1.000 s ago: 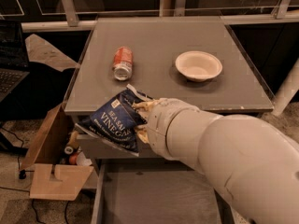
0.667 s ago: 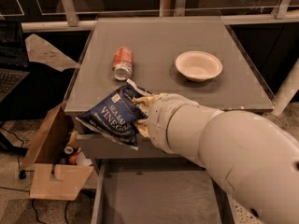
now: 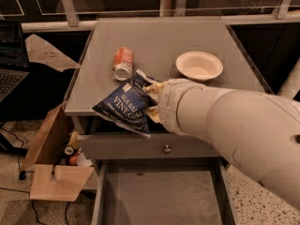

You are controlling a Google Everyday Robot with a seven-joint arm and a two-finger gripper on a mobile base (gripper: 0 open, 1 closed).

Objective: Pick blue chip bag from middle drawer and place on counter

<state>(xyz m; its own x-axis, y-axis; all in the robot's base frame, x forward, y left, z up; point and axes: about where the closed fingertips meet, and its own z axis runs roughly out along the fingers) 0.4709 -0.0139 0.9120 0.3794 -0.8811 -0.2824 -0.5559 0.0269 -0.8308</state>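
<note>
The blue chip bag [image 3: 125,105] with white "VINEGAR" lettering hangs tilted in the air over the counter's front edge. My gripper [image 3: 151,102] is shut on the bag's right side; pale fingertips [image 3: 149,89] show at its edge, and the white arm comes in from the lower right. The counter [image 3: 154,50] is the grey square top behind the bag. The middle drawer [image 3: 159,193] stands pulled open below, its grey floor bare.
An orange soda can [image 3: 123,63] lies on its side at the counter's left, just behind the bag. A white bowl [image 3: 199,65] sits at the right. A grey drawer front with a round knob [image 3: 166,148] is above the open drawer. A cardboard box [image 3: 51,168] stands left of the cabinet.
My gripper has carried the bag up and back, from beside the counter's front left corner to over its front edge, closer to the can.
</note>
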